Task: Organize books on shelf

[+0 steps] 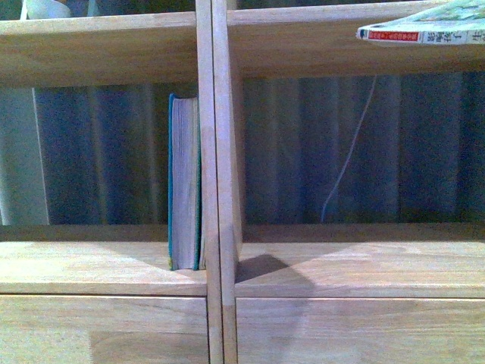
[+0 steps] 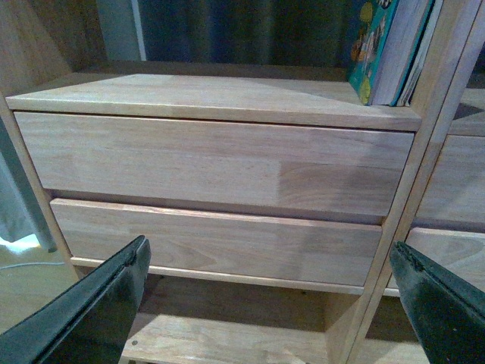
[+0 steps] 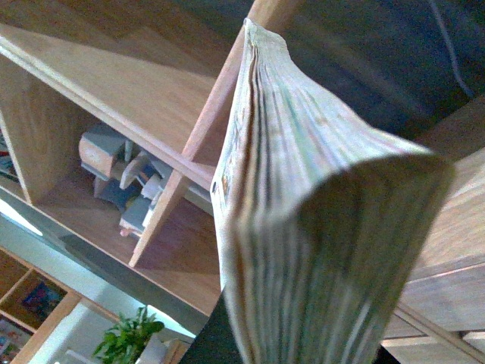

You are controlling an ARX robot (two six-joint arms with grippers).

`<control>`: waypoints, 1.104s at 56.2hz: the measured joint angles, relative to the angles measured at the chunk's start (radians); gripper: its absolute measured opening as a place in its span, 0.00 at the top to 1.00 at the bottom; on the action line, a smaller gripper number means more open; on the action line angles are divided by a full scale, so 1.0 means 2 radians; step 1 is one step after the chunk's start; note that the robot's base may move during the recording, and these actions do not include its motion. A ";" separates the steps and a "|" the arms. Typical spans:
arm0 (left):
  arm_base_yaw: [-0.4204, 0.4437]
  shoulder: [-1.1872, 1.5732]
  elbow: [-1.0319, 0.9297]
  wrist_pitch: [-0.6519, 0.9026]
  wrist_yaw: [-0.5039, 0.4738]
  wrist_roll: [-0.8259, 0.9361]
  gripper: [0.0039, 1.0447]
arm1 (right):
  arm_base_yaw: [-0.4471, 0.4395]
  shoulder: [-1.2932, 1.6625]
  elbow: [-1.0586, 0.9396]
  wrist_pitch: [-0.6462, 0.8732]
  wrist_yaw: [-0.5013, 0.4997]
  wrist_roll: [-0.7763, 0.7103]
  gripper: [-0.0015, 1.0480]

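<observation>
The light-wood shelf (image 1: 220,152) fills the front view, its double central upright in the middle. A thick teal book (image 1: 184,182) stands upright in the left compartment, against that upright. The white paperback (image 1: 424,26) hangs flat at the top right, red-white spine facing me, level with the upper board. In the right wrist view its page edges (image 3: 303,205) fill the frame, and my right gripper (image 3: 250,341) is shut on it, mostly hidden. My left gripper (image 2: 269,303) is open in front of the drawer fronts (image 2: 212,167), nothing between its fingers (image 2: 106,303). The teal book (image 2: 386,45) shows above.
A thin white cord (image 1: 348,159) hangs behind the right compartment against a dark curtain. Grey toy-like figures (image 3: 125,182) sit in another shelf compartment in the right wrist view. A green plant (image 3: 129,341) stands beyond the shelf. The lower opening (image 2: 227,334) under the drawers holds nothing I can see.
</observation>
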 joint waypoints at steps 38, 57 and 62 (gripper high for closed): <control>0.181 0.292 0.181 0.063 0.196 -0.150 0.07 | 0.055 0.013 0.006 -0.001 0.042 -0.014 0.93; 0.126 0.412 0.326 0.096 0.303 -0.240 0.07 | 0.107 0.041 0.027 -0.005 0.095 -0.044 0.93; 0.067 0.446 0.361 0.124 0.287 -0.268 0.07 | 0.126 0.050 0.042 -0.005 0.111 -0.052 0.93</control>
